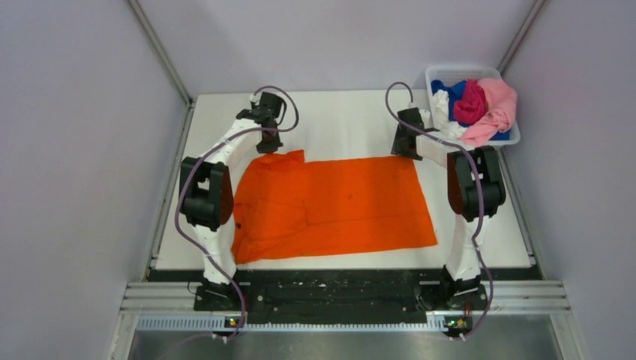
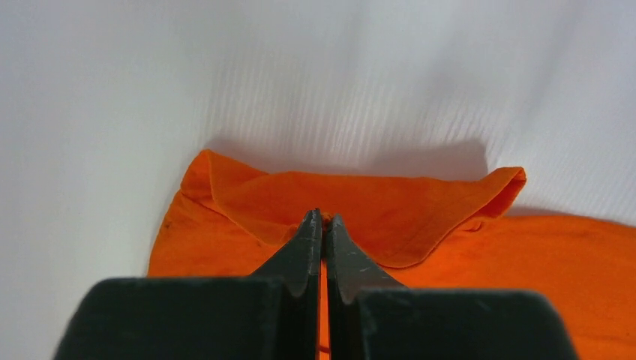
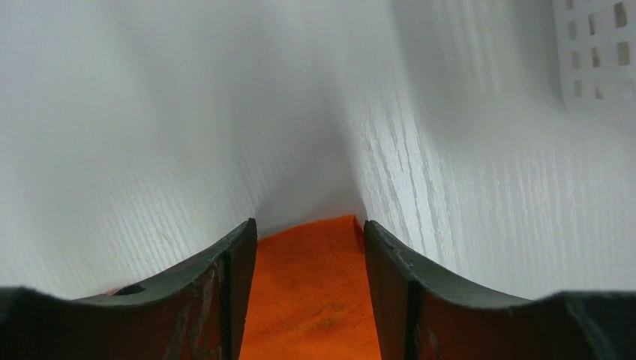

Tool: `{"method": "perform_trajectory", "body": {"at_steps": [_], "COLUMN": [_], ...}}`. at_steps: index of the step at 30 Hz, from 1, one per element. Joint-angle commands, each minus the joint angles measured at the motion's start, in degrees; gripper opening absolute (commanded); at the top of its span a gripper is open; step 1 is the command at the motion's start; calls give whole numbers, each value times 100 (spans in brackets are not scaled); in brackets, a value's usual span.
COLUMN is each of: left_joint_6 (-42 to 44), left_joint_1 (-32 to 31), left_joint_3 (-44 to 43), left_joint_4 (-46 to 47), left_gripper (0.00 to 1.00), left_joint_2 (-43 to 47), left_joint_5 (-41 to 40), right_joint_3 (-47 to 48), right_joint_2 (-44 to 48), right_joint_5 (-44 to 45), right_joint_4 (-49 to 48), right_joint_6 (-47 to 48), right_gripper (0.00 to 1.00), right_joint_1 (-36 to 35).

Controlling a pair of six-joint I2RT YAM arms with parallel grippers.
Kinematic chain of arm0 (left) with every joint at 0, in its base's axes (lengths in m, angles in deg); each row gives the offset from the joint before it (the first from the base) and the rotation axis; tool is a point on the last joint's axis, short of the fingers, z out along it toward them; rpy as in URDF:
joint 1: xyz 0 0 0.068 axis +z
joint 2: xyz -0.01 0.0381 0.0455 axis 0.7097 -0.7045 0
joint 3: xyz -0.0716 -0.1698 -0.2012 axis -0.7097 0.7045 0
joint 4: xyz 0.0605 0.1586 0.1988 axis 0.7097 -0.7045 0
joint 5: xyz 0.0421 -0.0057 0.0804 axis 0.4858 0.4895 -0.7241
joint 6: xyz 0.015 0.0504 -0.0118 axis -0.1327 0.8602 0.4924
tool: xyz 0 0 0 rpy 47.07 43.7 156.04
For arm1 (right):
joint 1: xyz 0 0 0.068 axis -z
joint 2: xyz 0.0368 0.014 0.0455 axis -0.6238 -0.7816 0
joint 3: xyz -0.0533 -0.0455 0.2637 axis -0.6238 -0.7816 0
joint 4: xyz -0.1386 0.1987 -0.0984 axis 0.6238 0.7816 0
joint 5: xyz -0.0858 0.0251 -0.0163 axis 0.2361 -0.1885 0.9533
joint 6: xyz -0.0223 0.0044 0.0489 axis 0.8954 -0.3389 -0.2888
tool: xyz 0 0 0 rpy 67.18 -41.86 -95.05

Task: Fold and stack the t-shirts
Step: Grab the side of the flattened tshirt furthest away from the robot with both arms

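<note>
The bright orange t-shirt (image 1: 337,202) lies spread flat on the white table (image 1: 345,124). My left gripper (image 1: 270,144) is at the shirt's far left corner. In the left wrist view this gripper (image 2: 324,219) is shut on a raised fold of the orange cloth (image 2: 375,206), and a thin strip of orange shows between its fingers. My right gripper (image 1: 403,150) is at the far right corner. In the right wrist view its jaws (image 3: 309,229) stand apart on either side of the shirt's corner (image 3: 311,285), which lies flat on the table between them.
A white plastic bin (image 1: 450,71) stands at the table's far right corner, just beyond the right arm. It holds bunched pink (image 1: 499,105), magenta (image 1: 471,101), blue (image 1: 452,90) and white (image 1: 442,105) t-shirts. Its perforated wall (image 3: 600,67) shows in the right wrist view. Grey walls enclose the table.
</note>
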Motion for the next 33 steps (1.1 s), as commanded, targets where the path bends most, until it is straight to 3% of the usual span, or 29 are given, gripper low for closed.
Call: {"method": "perform_trajectory", "body": {"at_steps": [1, 7, 9, 12, 15, 33], "left_joint_6": [-122, -107, -96, -124, -163, -394], "left_joint_1": [-72, -138, -171, -197, -237, -630], "left_joint_3": [141, 246, 283, 390, 558, 3002], "left_joint_4": [295, 290, 288, 288, 280, 464], "left_gripper": [0, 0, 0, 0, 0, 0], "left_joint_2": [471, 595, 664, 800, 994, 3658], "left_joint_5": [-41, -49, -98, -111, -114, 169], "right_joint_3": [-16, -242, -231, -167, -149, -1508], "right_joint_2": [58, 255, 254, 221, 281, 2428], "right_joint_5": [-121, -61, 44, 92, 190, 94], "right_joint_4": [180, 63, 26, -36, -59, -28], "right_joint_6": [119, 175, 236, 407, 585, 838], "right_gripper": [54, 48, 42, 25, 1, 0], "right_joint_1": [40, 35, 38, 32, 32, -523]}}
